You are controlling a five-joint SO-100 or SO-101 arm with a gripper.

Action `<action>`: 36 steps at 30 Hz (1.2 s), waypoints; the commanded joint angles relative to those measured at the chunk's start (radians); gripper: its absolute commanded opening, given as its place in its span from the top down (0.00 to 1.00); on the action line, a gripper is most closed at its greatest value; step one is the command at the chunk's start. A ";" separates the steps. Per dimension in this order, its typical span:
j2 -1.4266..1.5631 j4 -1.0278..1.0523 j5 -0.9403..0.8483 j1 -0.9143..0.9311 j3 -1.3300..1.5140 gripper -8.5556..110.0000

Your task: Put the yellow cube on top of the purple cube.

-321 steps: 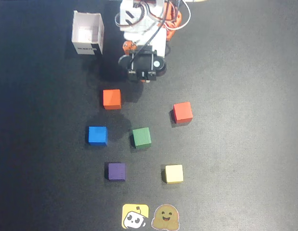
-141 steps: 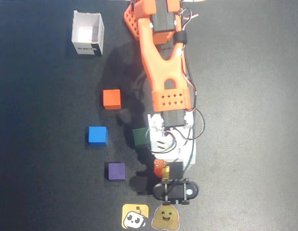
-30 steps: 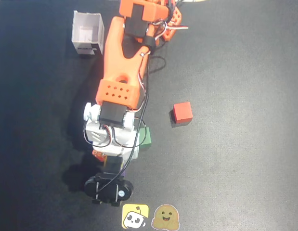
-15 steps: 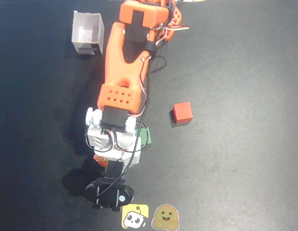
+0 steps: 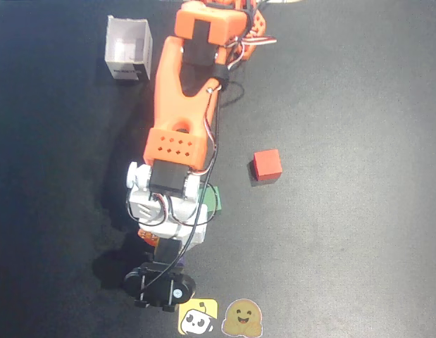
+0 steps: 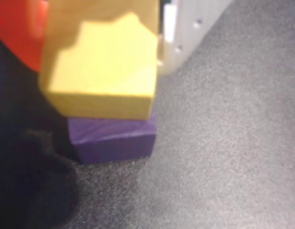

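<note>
- At the left of the wrist view, the gripper (image 6: 97,57) has its red and white fingers closed on the yellow cube (image 6: 102,78).
- That cube sits directly over the purple cube (image 6: 113,137), seemingly touching, overhanging leftward.
- Placing looks nearly done; next I'd expect a gentle release and a straight lift.
- From overhead, the arm (image 5: 179,120) hides both; a red cube (image 5: 267,165) lies well right.

Yellow cube (image 6: 102,71): pale yellow, plain. Purple cube (image 6: 114,138): dark purple, plain. Red cube (image 5: 267,165): red. Green cube (image 5: 214,199): green, mostly hidden. Arm (image 5: 182,105): orange, with white and black sections. Box (image 5: 128,48): translucent white. Stickers at 6 o'clock: one (image 5: 198,318) yellow with white cartoon face, one (image 5: 240,319) tan with smiling face. Bench (image 5: 358,232): dark grey.
</note>
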 commanded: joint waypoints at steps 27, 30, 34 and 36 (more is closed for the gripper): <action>0.163 0.011 0.012 -0.014 0.008 0.76; 0.255 0.012 0.005 -0.011 0.086 0.76; 0.373 0.011 -0.015 0.000 0.183 0.76; 0.434 -0.009 -0.049 0.005 0.244 0.76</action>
